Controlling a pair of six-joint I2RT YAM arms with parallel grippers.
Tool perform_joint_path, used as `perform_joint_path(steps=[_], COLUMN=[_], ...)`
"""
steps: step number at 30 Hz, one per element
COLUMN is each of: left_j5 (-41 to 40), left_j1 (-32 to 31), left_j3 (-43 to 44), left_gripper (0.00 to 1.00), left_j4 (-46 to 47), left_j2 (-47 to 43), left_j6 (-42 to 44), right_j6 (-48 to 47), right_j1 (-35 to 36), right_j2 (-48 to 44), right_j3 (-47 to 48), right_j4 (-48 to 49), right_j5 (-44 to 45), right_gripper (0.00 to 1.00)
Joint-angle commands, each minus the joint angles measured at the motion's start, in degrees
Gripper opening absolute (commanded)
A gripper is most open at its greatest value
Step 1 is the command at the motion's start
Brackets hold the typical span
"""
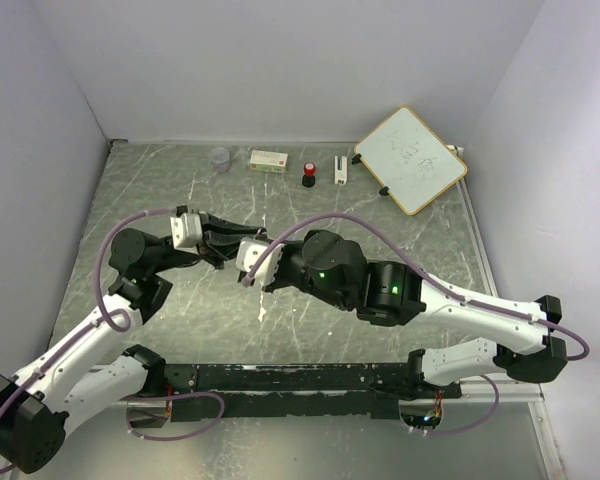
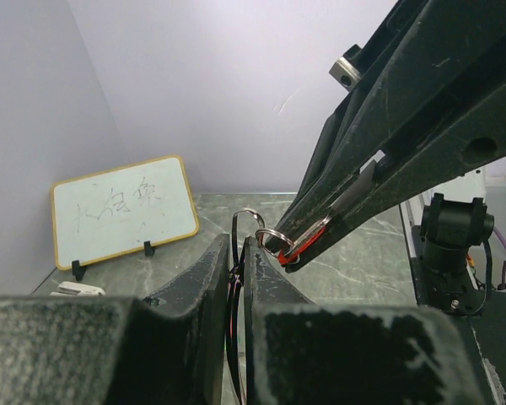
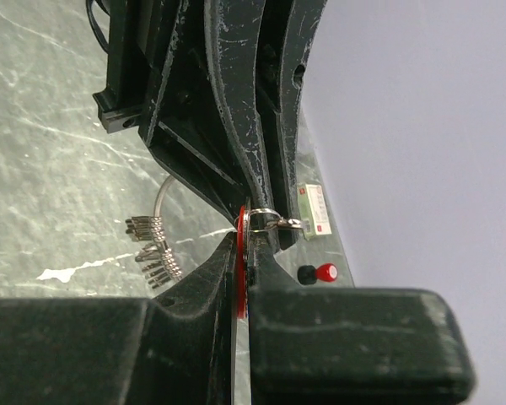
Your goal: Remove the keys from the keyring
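Observation:
Both grippers meet above the middle of the table. My left gripper is shut on thin wire loops of the keyring, whose small silver ring sticks out past its fingertips. My right gripper is shut on the red key, which hangs on that silver ring. In the left wrist view the red key shows between the right fingers. A wire loop with several small silver pieces hangs below. The green key is hidden.
Along the back wall stand a clear cup, a white box, a black knob with a red top, a small white piece and a framed whiteboard. Walls close in the left, back and right sides.

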Motion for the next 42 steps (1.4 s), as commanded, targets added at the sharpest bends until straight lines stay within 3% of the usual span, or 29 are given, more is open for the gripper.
perform_joint_path(steps=[1,7,14,19,24,27,30,33,38,42], left_j5=[-7.27,-13.58,-17.41,-23.80,-29.65,-30.47,-27.58,-24.18,-19.72,-17.64], left_j1=[0.81,0.82,0.81,0.81,0.80,1.16,3.03,5.38,8.75,9.15], left_j3=[1.11,1.03,1.94,1.38,1.50,1.54,1.67,0.65,-1.63,-1.90], left_gripper=[0.07,0.07,0.07,0.07,0.07,0.07,0.07,0.07,0.07,0.07], left_j4=[9.77,5.28,-1.51,-7.15,-10.99,-10.51,-8.23,-3.41,7.78,13.02], left_j2=[-2.93,-6.60,-8.50,-4.72,1.97,7.73,13.82,19.26,28.21,32.91], left_j6=[-1.32,0.18,3.06,5.00,5.09,3.73,0.79,-2.33,-8.13,-9.21], right_j6=[5.54,8.01,7.81,6.87,6.99,12.00,16.08,18.17,23.41,26.54], right_j1=[1.45,1.12,1.15,1.14,0.14,-7.80,-21.42,-29.91,-41.36,-45.95], right_j2=[3.96,6.19,0.45,-4.75,-3.69,-1.58,-0.97,0.26,7.97,14.02], right_j3=[-0.86,0.26,-3.55,-6.87,-9.37,-9.32,-11.58,-14.01,-14.48,-16.37], right_j4=[-10.75,-15.15,-8.78,-0.98,7.27,8.47,11.78,16.06,20.00,24.55], right_j5=[-12.70,-12.07,-6.70,2.27,17.46,15.17,6.90,0.60,-5.67,-11.85], right_gripper=[0.00,0.00,0.00,0.00,0.00,0.00,0.00,0.00,0.00,0.00])
